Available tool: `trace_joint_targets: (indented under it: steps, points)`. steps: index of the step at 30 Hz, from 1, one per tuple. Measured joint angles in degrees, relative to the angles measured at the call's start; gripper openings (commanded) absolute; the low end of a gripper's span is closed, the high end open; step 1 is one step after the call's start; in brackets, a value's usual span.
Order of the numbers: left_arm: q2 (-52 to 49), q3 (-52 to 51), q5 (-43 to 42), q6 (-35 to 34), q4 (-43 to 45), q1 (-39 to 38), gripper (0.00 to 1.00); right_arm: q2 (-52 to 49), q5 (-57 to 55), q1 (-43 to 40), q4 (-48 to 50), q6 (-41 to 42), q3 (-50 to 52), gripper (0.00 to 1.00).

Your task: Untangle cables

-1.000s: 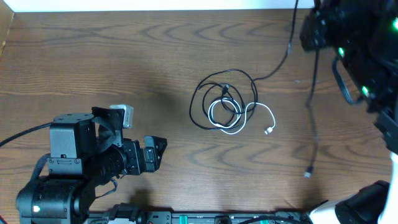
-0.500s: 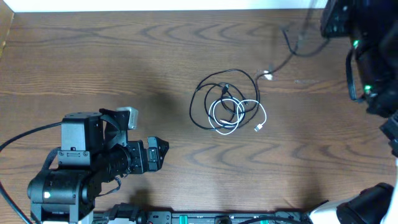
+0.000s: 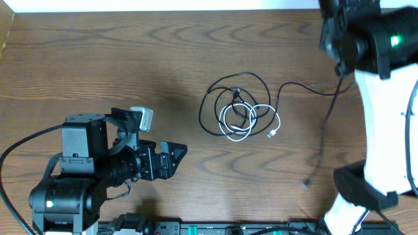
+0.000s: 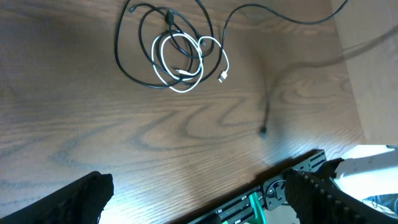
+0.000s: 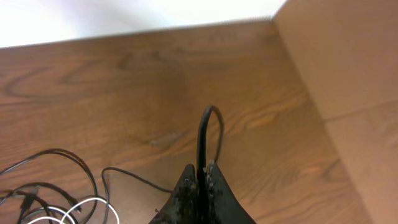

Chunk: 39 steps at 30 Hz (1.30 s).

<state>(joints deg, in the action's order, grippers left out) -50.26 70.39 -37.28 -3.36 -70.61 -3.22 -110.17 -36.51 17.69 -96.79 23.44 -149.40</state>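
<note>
The cables lie tangled mid-table: black loops around a whitish coil whose plug points right. One black cable runs out of the tangle to the right and rises to my raised right arm. Its free end trails toward the front right. In the right wrist view my right gripper is shut on this black cable. My left gripper is open at the front left, well short of the tangle. The left wrist view shows its fingers wide apart and the tangle far ahead.
The right arm's white base stands at the table's right side. A rail with green parts runs along the front edge. A light wall panel borders the table on the right.
The right arm has swung while holding the black cable, whose slack now stretches right with the free end at the front right. The whitish plug slid left. The left gripper edged right.
</note>
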Motion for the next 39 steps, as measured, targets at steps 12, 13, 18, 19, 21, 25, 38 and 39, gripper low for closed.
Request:
trace_joint_targets:
  steps: [12,13,18,19,21,25,38,39]
  points:
    - [0.0,0.0,-0.1,3.4,-1.1,0.0,0.95,-12.5,45.5,-9.7,-0.4,-24.6,4.8,0.99]
    - [0.0,0.0,-0.1,3.5,-1.2,0.0,0.95,-12.5,46.4,-9.4,-0.2,-25.5,5.5,0.99]
    - [0.0,0.0,-0.1,3.9,-1.2,0.0,0.91,-12.2,49.9,-5.0,-0.4,-29.9,14.4,0.97]
    - [0.0,0.0,0.0,3.9,-1.2,0.0,0.9,-12.2,50.0,-3.9,0.2,-30.2,16.6,0.95]
    - [0.0,0.0,1.4,4.3,-1.3,0.0,0.9,-12.2,50.0,-1.6,1.9,-30.9,22.1,0.92]
    - [0.0,0.0,5.6,4.6,-1.6,0.0,0.9,-12.3,49.4,3.0,9.3,-32.1,33.4,0.91]
    - [0.0,0.0,10.5,4.7,-2.6,0.0,0.9,-12.2,43.0,15.1,33.6,-40.9,56.6,0.68]
    - [0.0,0.0,10.5,4.7,-2.5,0.0,0.9,-12.3,42.4,15.1,35.0,-40.9,57.8,0.62]
